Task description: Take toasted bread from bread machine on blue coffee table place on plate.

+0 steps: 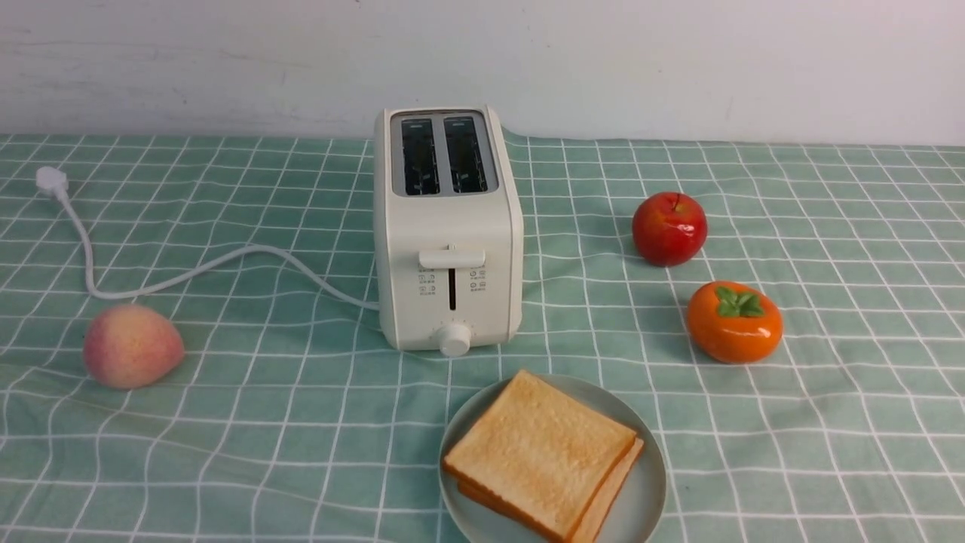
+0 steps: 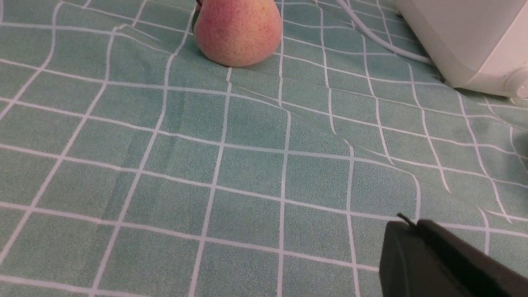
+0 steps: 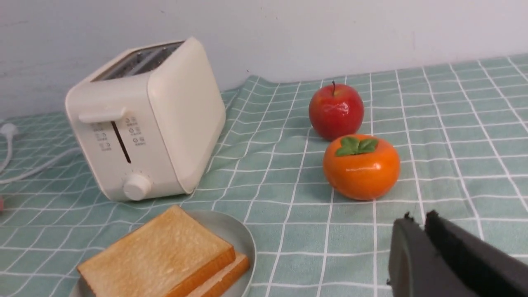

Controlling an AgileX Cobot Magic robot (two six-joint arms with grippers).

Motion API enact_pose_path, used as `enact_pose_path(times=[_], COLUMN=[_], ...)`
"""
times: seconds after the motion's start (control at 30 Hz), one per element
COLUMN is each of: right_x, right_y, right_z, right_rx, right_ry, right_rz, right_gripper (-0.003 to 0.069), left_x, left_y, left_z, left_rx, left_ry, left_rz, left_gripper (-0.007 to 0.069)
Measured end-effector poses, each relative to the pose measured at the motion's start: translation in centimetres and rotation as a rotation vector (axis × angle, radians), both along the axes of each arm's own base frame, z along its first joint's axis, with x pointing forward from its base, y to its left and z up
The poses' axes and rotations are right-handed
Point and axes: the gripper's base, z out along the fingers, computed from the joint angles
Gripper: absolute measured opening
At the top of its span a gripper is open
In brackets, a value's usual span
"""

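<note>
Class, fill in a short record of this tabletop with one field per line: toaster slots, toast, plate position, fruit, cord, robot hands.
toaster slots: bread machine upright, both slots empty
toast: two slices of toasted bread stacked on the plate
plate position: on the blue coffee table, just in front of the bread machine
fruit: peach on the left; apple and persimmon on the right
cord: white cord lying on the cloth, unplugged
robot hands: left hand shut, empty; right hand shut, empty
</note>
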Motion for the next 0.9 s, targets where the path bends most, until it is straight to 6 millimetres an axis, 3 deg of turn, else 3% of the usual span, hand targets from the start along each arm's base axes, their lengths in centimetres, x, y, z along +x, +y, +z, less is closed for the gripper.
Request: enact_pose_path(times=[0.1,0.33,0.7,0.9], right_x=[-0.1,-0.2,-0.5,-0.6], right_y=[-0.2,-0.4,-0.9,-0.7], right_z=[-0.2,-2.8,-4.1,-4.1], right_rx=[-0.094,-0.224,-0.131,-0.086], right_ry=[-0.026,0.022,0.196,0.223], right_rz=[-0.023,-0.034,-0.098,-0.04], right_gripper=[0.0054,0.0062,0.0066,0.0073], left_x=[0.0,0.0,0.0,0.0], left_y=[0.0,0.0,0.0,0.0], left_z=[0.0,0.0,0.0,0.0], left_rx=[0.0,0.0,0.0,0.0], left_ry=[0.0,-0.002,-0.003,-0.003], left_rz=[0.0,0.0,0.0,0.0], left_gripper=[0.0009,0.0017,0.0026,0.0032])
